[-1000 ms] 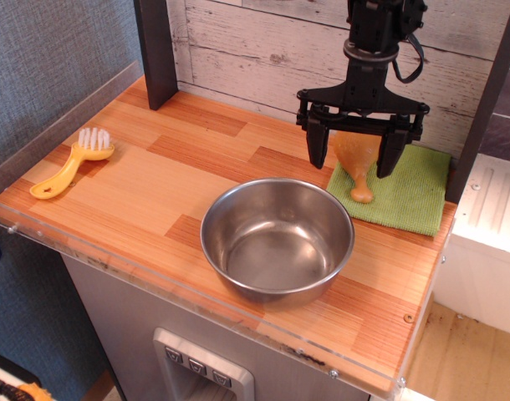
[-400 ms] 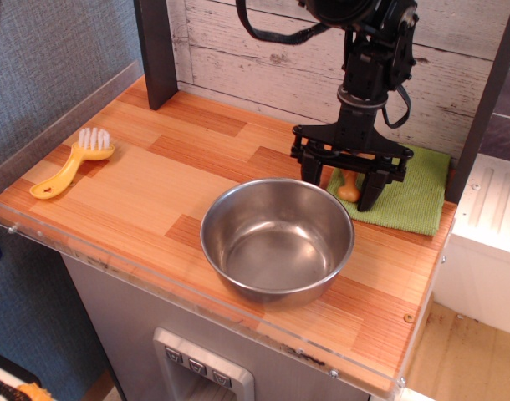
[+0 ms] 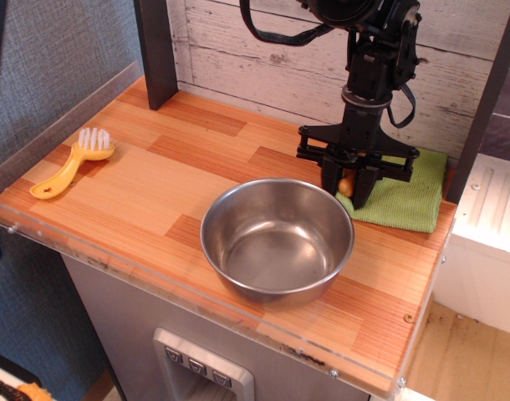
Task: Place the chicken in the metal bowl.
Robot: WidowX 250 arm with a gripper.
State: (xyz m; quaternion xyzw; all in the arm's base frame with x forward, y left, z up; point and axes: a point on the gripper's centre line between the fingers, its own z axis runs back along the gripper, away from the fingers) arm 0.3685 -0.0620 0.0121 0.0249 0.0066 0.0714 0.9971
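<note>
Far left of the wooden counter [image 3: 155, 180]: a yellow-handled brush [image 3: 71, 161] with white bristles, lying flat, well apart from everything else, not part of the job. Centre: the metal bowl [image 3: 277, 238], upright, empty, shiny inside, sitting near the front edge. Right rear: a green cloth [image 3: 405, 196] spread flat against the plank wall, just behind and right of the bowl.

The gripper [image 3: 349, 185] is down over the near-left part of that cloth, black fingers pointing straight down. The jaws are drawn in close around the chicken [image 3: 346, 185]; only a small orange-tan knob shows between them, the rest is hidden by the fingers. They look to be pinching it, low on the cloth. Cannot tell if it is lifted clear of the cloth or touching it.

Long axis of the drumstick: cannot tell for sure; mostly covered.

Key relation: the chicken sits between the jaws, and the bowl lies forward and left of the gripper, its rim just beside the fingertips. Judgement: grasp stage, placing not yet done. The next move likely needs a lift above the rim, then a short shift toward the bowl's centre before release. Risk: a thin pinch on smooth plastic could slip.
</note>
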